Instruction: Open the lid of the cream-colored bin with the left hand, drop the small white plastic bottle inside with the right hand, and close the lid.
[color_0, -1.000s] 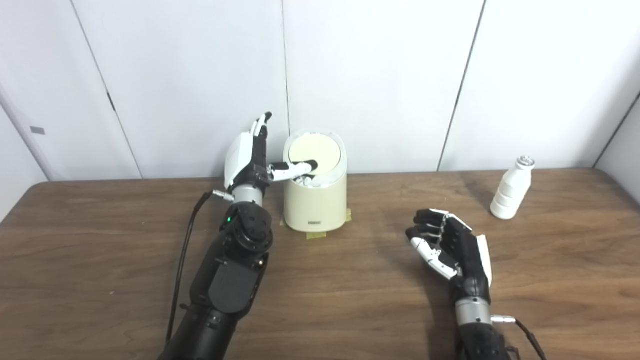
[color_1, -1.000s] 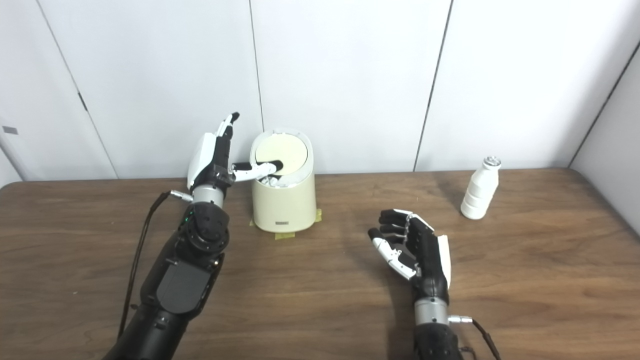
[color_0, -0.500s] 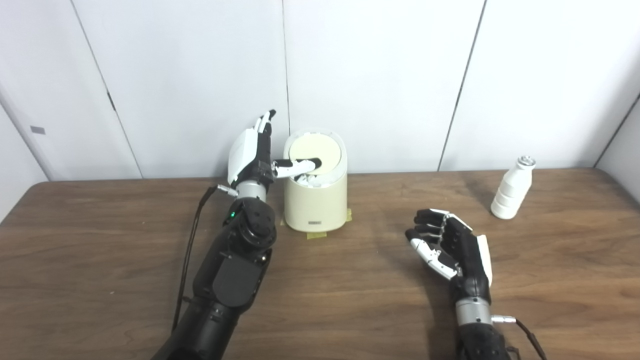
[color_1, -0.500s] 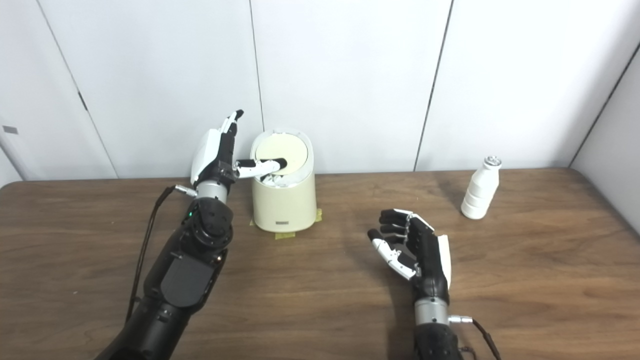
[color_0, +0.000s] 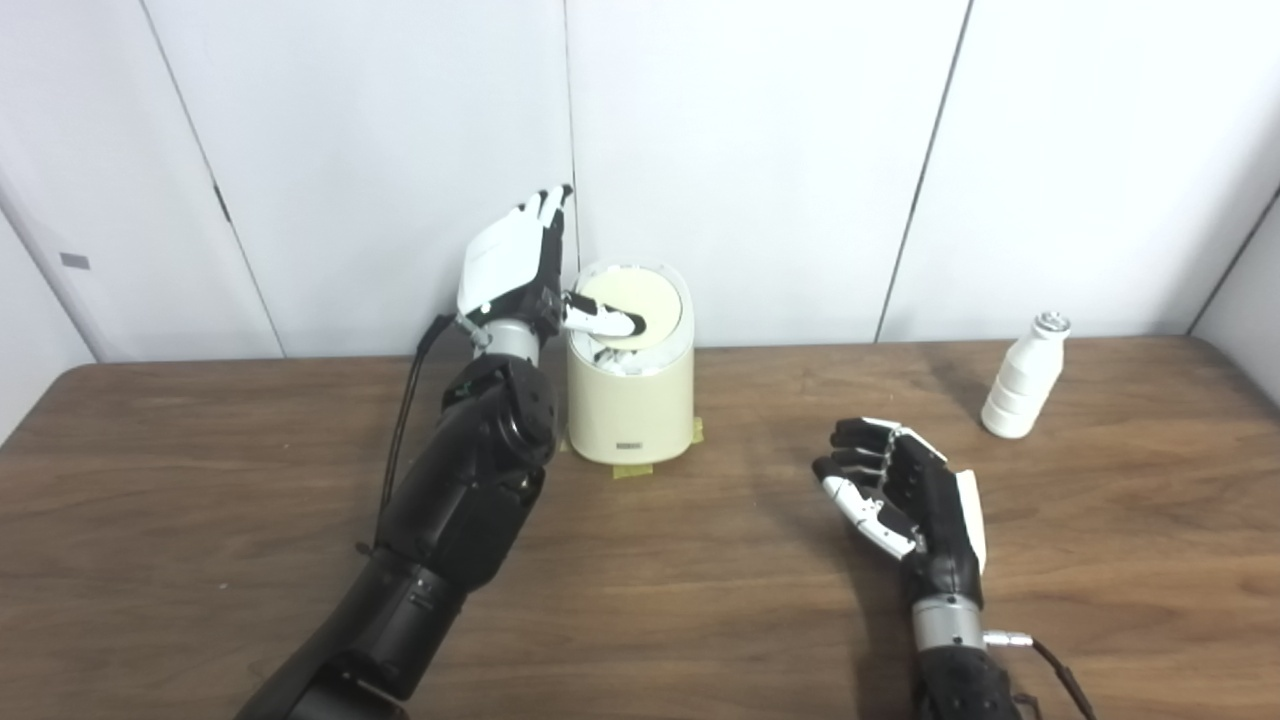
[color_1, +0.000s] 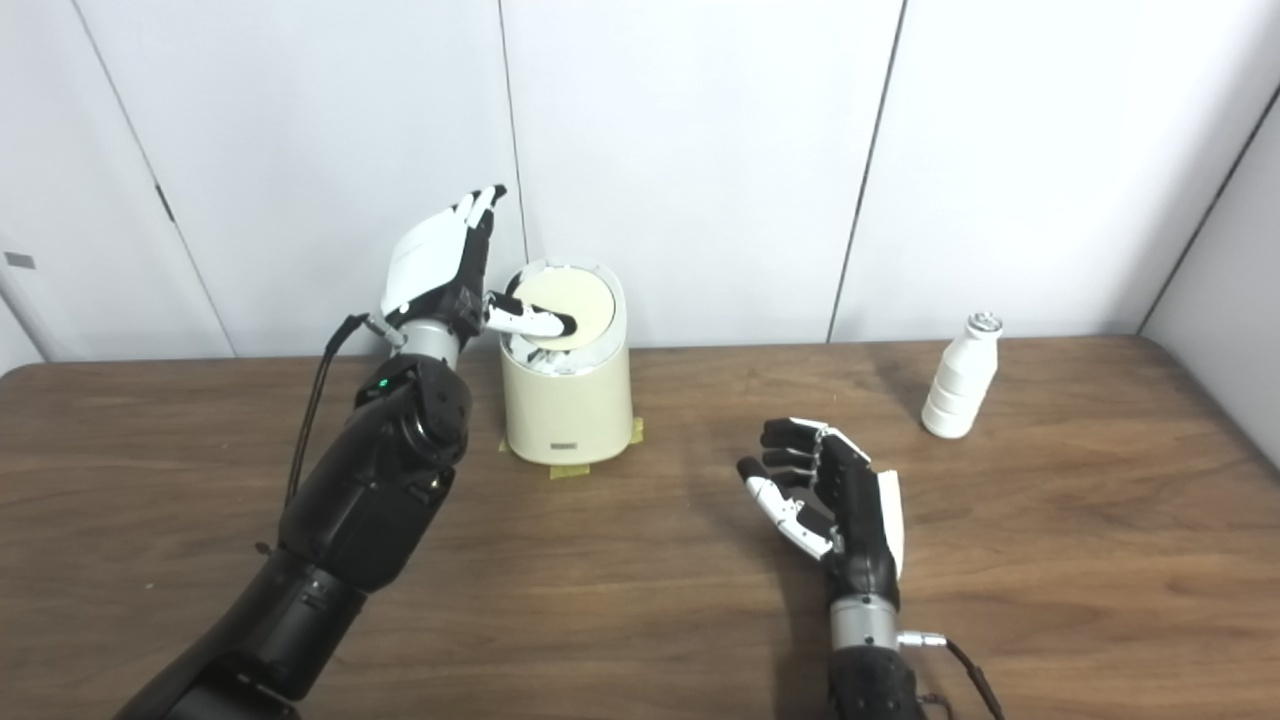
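- Bottle (color_0: 1020, 378) looks light, rigid, tippy; I'd wrap its ribbed body.
- Right hand (color_0: 900, 495) empty, fingers apart.
- Left hand (color_0: 520, 268) spread, thumb on bin (color_0: 630, 400) lid (color_0: 632, 300).

Bin (color_0: 630, 400) lid (color_0: 640, 300) seemingly tilted; bottle (color_0: 1022, 390) upright.

Wood-grain table (color_0: 700, 600); smooth plastic bin (color_0: 630, 400)
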